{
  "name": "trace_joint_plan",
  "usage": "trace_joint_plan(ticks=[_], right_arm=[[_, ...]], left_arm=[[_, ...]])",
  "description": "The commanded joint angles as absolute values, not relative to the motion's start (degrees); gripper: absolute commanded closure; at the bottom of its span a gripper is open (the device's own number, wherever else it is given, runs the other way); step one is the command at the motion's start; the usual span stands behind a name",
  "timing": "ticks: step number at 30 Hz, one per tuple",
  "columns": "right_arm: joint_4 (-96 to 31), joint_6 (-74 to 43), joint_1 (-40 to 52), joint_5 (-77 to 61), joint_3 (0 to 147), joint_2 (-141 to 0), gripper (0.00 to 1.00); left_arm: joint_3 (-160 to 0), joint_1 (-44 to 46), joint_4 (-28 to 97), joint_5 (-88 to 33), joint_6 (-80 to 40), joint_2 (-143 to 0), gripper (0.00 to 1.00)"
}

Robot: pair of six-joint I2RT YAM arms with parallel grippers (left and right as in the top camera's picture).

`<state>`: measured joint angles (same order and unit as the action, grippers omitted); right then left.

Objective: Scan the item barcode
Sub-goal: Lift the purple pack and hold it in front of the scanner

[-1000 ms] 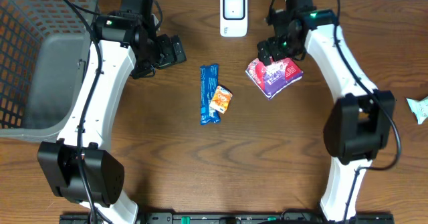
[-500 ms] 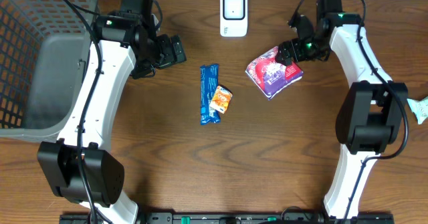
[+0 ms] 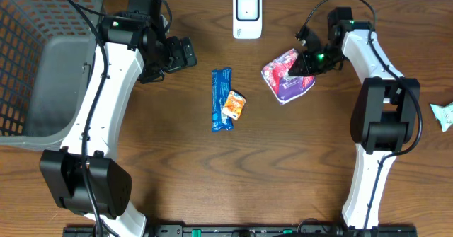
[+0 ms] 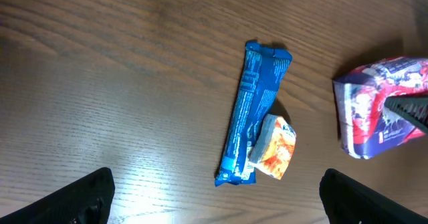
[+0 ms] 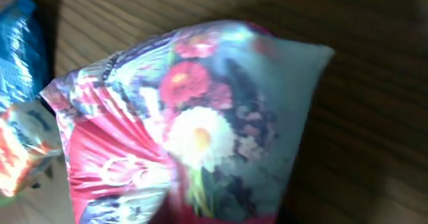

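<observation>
Your right pincer (image 3: 306, 61) sits pinched shut on the upper right edge of the glossy pink-and-purple floral packet (image 3: 285, 78), center-right on the brown wood table (image 3: 283, 159). In the right wrist view the packet fills the frame w/ its white and red flowers; no fingers show there. From the left wrist view, the dark fingertips overlap the packet's right side. The packet lies below and right of the small white scanner unit (image 3: 247, 14) at the table's far edge, apart from it. To the packet's left, well apart, lie a long blue wrapped bar (image 3: 221, 95) and a small orange-and-white sachet (image 3: 234, 105), touching each other. Your left pincer (image 3: 185, 53) hangs wide open, holding nothing, left of the bar and near the grey mesh plastic basket (image 3: 28, 25).
</observation>
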<state>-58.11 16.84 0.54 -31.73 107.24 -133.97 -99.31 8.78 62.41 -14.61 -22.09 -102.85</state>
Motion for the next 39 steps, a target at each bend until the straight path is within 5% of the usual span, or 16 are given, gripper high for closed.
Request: trace_joint_plan(ticks=[1,7,14,20,28,39], right_arm=[[-57.1,11.2,0.8,-33.3,107.3,-134.2,0.99],[-50.2,4.3,1.1,-46.1,108.0,-131.5,0.99],[-28.4,-23.8,4.3,-47.0,108.0,-130.0,0.99],[-14.2,-37.9,10.5,-31.1,108.0,-130.1,0.99],[-11.0,-38.9,17.9,-8.4,108.0,-130.1,0.99],[-5.1,-39.0,16.3,-7.7,108.0,-130.1,0.99]], left_arm=[[-99.6,8.6,62.5,-13.8,-21.5,-103.0,0.02],[-99.6,8.6,62.5,-13.8,-21.5,-103.0,0.02],[-99.6,8.6,62.5,-13.8,-21.5,-103.0,0.02],[-99.6,8.6,62.5,-13.8,-21.5,-103.0,0.02],[-99.6,8.6,62.5,-13.8,-21.5,-103.0,0.02],[-99.6,8.6,62.5,-13.8,-21.5,-103.0,0.02]])
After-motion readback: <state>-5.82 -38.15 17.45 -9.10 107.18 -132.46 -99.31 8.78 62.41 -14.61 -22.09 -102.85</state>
